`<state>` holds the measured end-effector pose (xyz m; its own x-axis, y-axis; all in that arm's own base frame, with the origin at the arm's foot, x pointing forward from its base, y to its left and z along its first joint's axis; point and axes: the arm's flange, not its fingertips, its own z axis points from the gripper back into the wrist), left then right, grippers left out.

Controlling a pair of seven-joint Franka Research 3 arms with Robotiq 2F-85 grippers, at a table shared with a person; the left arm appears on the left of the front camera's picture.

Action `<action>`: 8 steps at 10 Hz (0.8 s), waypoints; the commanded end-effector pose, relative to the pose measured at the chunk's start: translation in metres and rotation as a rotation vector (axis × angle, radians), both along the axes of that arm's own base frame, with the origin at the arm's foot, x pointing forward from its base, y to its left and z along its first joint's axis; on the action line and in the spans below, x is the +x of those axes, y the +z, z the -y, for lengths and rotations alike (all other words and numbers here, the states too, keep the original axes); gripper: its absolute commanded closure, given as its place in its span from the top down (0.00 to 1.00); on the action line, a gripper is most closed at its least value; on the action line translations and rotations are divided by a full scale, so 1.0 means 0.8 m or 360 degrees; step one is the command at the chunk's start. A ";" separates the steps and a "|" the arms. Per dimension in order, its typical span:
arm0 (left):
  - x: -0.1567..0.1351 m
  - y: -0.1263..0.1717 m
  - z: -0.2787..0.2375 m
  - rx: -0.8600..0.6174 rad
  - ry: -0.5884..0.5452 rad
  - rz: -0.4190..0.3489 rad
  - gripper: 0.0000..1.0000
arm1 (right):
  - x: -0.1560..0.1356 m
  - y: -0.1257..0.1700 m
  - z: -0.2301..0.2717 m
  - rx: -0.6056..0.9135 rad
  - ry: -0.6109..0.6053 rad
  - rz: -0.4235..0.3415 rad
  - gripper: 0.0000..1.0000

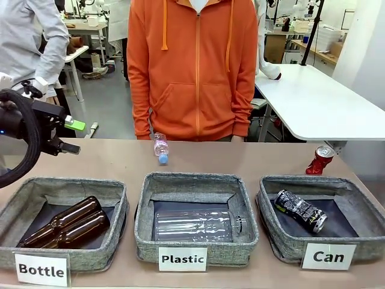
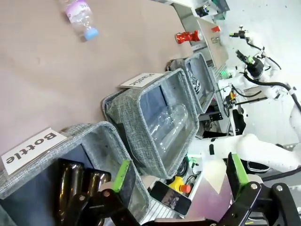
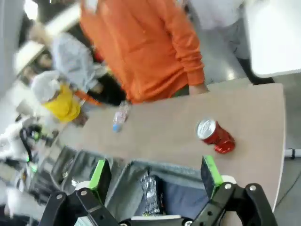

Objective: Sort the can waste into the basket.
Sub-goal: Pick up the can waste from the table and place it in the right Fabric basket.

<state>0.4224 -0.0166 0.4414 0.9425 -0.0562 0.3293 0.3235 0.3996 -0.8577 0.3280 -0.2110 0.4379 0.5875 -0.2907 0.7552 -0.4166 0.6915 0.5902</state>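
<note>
A shiny red crushed can (image 1: 319,160) lies on the table behind the right-hand basket, and it appears again as the red can (image 3: 216,135) (image 2: 188,36). A dark blue-black and silver crushed can (image 1: 301,211) lies inside the grey basket (image 1: 283,241) labelled "Can"; in the right wrist view that dark can (image 3: 150,193) sits in the basket (image 3: 164,167) seen between the fingers. My right gripper (image 3: 155,173) hangs open, holding nothing. My left gripper (image 1: 73,137) (image 2: 179,172) is open over the far left, above the "Bottle" basket.
The "Plastic" basket (image 1: 195,180) holds a clear bottle, and the "Bottle" basket (image 1: 66,183) holds brown glass bottles. A small plastic bottle (image 1: 160,149) lies on the table in front of a person in an orange hoodie (image 1: 192,66). A white table (image 1: 325,102) stands behind on the right.
</note>
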 end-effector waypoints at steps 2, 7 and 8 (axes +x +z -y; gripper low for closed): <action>-0.003 -0.001 0.000 0.0004 -0.0018 0.0020 1.00 | 0.064 -0.054 0.024 -0.0400 0.0648 0.0084 1.00; -0.003 -0.001 0.000 0.0004 -0.0018 0.0020 1.00 | 0.137 -0.098 0.012 -0.0857 0.0299 0.0374 1.00; -0.003 -0.001 0.000 0.0004 -0.0018 0.0020 1.00 | 0.119 -0.094 0.013 -0.0752 0.0655 0.0327 1.00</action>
